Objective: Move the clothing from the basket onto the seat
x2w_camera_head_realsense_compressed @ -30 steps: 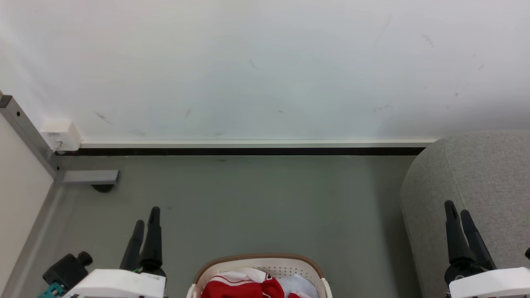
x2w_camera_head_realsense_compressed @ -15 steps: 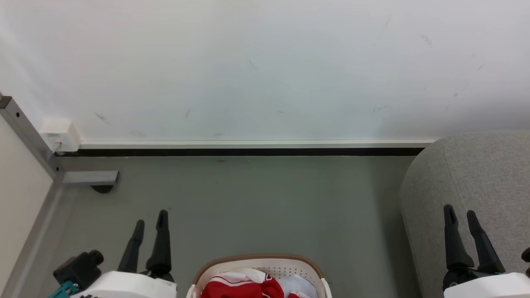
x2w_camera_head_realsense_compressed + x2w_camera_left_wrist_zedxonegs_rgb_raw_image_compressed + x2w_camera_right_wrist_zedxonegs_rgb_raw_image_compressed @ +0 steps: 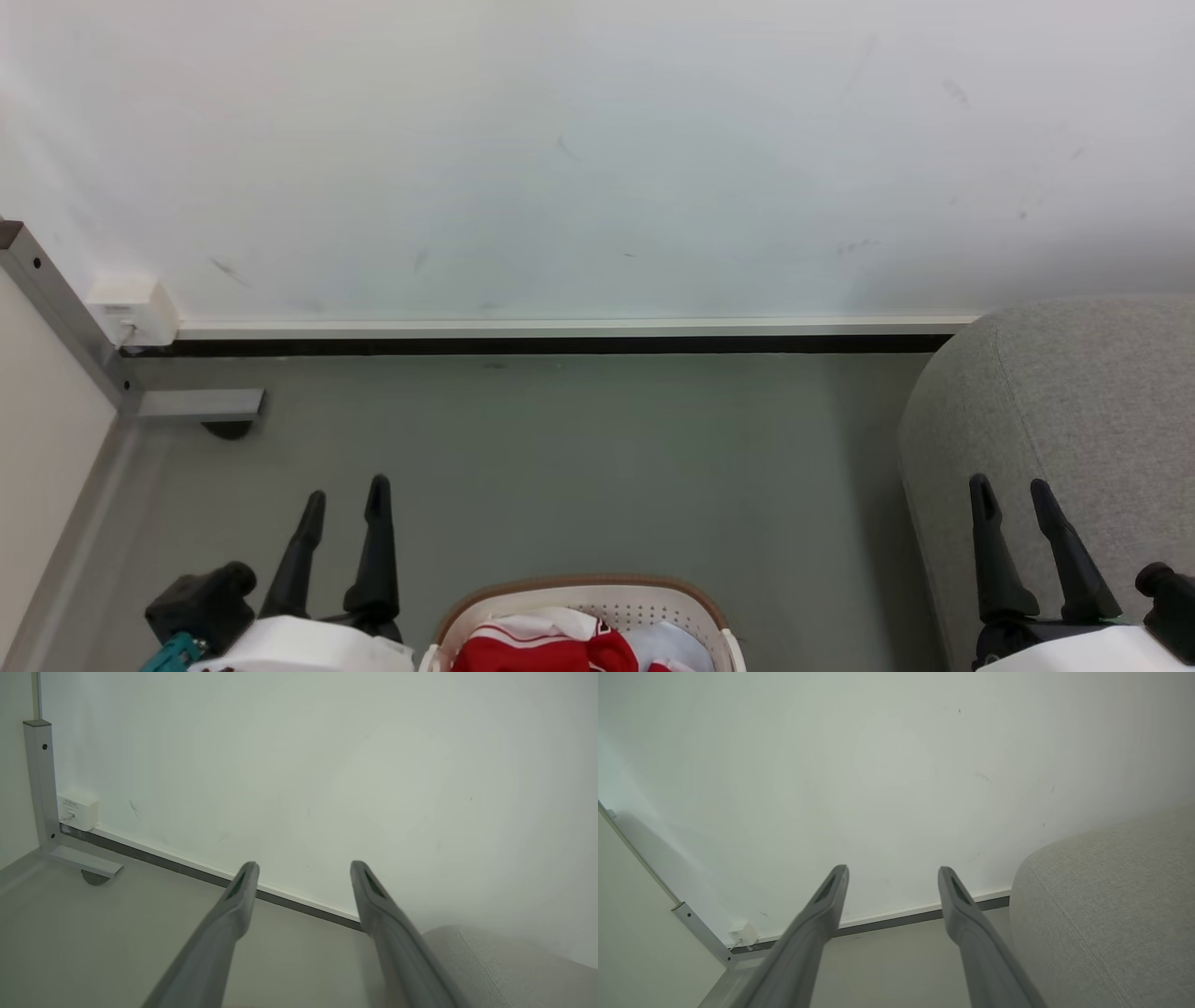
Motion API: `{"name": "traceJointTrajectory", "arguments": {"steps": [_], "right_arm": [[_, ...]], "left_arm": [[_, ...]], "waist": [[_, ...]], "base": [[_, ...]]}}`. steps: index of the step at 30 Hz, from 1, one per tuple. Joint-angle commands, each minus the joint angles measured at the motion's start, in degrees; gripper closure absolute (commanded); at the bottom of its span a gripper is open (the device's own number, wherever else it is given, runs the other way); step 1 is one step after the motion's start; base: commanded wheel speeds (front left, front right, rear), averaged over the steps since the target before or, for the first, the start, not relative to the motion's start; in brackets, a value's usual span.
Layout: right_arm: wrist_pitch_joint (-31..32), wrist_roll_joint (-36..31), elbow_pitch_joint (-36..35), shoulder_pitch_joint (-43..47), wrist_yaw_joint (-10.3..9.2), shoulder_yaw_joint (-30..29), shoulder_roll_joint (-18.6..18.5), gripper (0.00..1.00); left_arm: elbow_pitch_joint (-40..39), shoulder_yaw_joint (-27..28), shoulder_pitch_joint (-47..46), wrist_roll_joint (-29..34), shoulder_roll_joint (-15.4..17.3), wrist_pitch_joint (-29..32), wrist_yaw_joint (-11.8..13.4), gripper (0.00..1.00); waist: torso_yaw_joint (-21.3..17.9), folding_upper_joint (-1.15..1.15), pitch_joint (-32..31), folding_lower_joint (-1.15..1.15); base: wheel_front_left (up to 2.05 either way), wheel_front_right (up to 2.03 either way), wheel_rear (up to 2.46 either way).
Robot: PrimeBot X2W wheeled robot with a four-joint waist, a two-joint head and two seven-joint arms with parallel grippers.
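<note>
The cream basket (image 3: 485,602) with its brown rim band shows at the bottom centre of the head view, cut off by the frame edge. Red and white clothing (image 3: 551,642) lies inside it. The light-grey seat (image 3: 1083,392) stands at the right, also seen in the left wrist view (image 3: 504,970) and the right wrist view (image 3: 1111,905). My left gripper (image 3: 345,495) is open to the left of the basket, fingers empty (image 3: 303,868). My right gripper (image 3: 1011,490) is open in front of the seat's side, nothing between its fingers (image 3: 893,871).
A white wall (image 3: 597,149) with a dark skirting strip (image 3: 560,344) runs across the back. A grey metal post and foot (image 3: 201,403) with a small white box (image 3: 131,308) stand at the back left. Grey floor (image 3: 607,467) lies beyond the basket.
My left gripper has shifted right toward the basket and has turned. My right gripper has shifted left and has turned. The basket and clothing have not moved.
</note>
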Motion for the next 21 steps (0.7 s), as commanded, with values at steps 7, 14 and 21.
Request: {"name": "traceJointTrajectory", "arguments": {"steps": [7,14,21], "right_arm": [[-1.41,-4.20,0.48,-0.20,-0.08,0.88,-0.90,0.00],[-2.07,-7.32,0.97,-0.22,-0.08,1.16,-1.07,0.00],[-2.15,-10.40,0.91,-0.10,-0.09,1.65,-1.03,0.00]], "left_arm": [[-0.90,-0.47,0.31,4.84,0.48,-1.41,0.94,0.00],[-1.04,-0.99,0.49,8.50,0.51,-2.31,1.47,0.00],[-1.03,-1.51,0.73,11.82,0.41,-3.18,1.84,0.00]], "waist": [[-0.10,0.00,-0.05,0.00],[-0.12,0.00,-0.07,0.00],[-0.13,0.00,-0.06,0.00]], "base": [[0.00,0.00,0.00],[0.00,0.00,0.00],[0.00,0.00,0.00]]}}
